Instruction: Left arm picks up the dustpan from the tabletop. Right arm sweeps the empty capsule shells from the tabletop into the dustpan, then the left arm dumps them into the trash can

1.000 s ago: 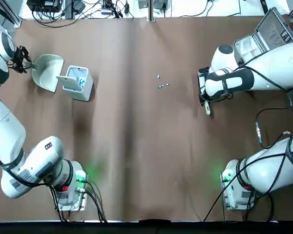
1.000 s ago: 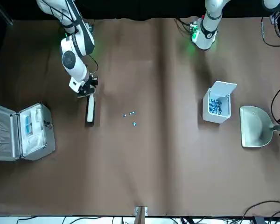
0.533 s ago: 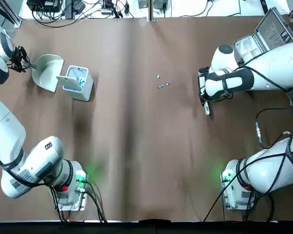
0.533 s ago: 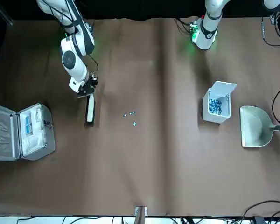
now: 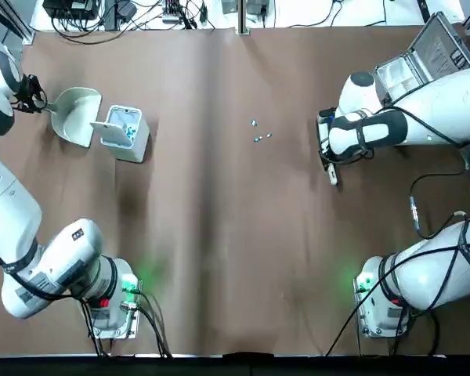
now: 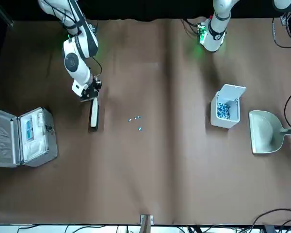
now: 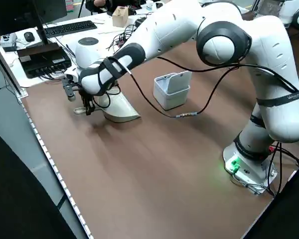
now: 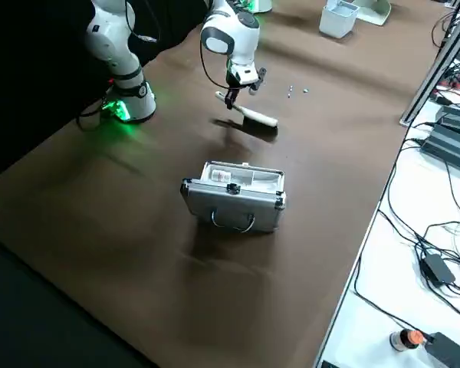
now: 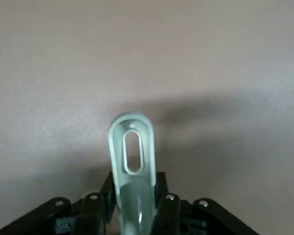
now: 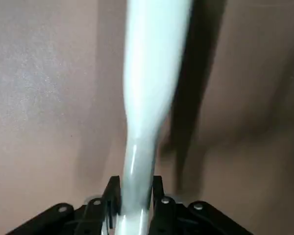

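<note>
- Since a second ago the dustpan [image 5: 74,113] has shifted very slightly toward the table's left edge in the top view, and the left gripper [image 5: 33,99] at its handle has crept the same way; the shells, trash can and right arm look unchanged.
- The dustpan lies at about ten o'clock on the table in the top view, its pan just beside the trash can [image 5: 124,131] and its short handle pointing toward nine o'clock, so its long axis runs nine to three.
- The left gripper's jaws are clamped on that handle: in the left wrist view the handle's slotted end [image 9: 131,152] stands out from between the closed fingers [image 9: 108,198].
- Whether the pan has cleared the tabletop cannot be told; in the left side view it seems to sit on or barely above the surface.
- The empty capsule shells [image 5: 260,134] lie near the table's middle, well apart from the dustpan toward three o'clock, so the pan has to travel along its own long axis to reach them.
- The right gripper [image 5: 327,149] is much the nearer arm to the shells, just on their three o'clock side, its jaws shut on the brush [image 6: 93,113].
- A silver case [image 6: 24,136] stands open at the far right corner.
</note>
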Robot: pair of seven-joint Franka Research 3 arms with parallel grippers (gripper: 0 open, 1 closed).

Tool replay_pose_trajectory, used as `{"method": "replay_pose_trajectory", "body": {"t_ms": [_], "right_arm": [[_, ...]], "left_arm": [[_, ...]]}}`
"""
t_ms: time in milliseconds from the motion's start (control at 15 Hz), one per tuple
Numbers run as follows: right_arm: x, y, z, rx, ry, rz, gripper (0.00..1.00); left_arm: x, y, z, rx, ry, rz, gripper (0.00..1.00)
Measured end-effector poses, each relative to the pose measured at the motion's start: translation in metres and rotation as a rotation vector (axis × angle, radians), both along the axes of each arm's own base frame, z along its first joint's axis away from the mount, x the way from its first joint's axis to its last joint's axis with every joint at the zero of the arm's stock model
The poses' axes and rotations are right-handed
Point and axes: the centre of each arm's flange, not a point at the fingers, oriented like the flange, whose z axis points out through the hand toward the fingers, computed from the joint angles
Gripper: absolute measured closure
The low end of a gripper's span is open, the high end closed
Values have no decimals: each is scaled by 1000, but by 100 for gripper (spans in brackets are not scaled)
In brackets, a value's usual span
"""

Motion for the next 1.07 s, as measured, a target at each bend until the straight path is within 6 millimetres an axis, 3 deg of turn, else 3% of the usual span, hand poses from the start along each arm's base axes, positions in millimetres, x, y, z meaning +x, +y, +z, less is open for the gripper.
{"method": "replay_pose_trajectory", "body": {"t_ms": [67, 600, 1067], "right_arm": [[0, 0, 0, 0, 0, 0, 68], [0, 0, 0, 0, 0, -1, 72], [7, 0, 5, 1, -16, -41, 73]], "left_arm": [[0, 0, 0, 1, 0, -2, 67], [1, -1, 1, 2, -2, -3, 67], [6, -7, 91, 14, 5, -17, 67]]}}
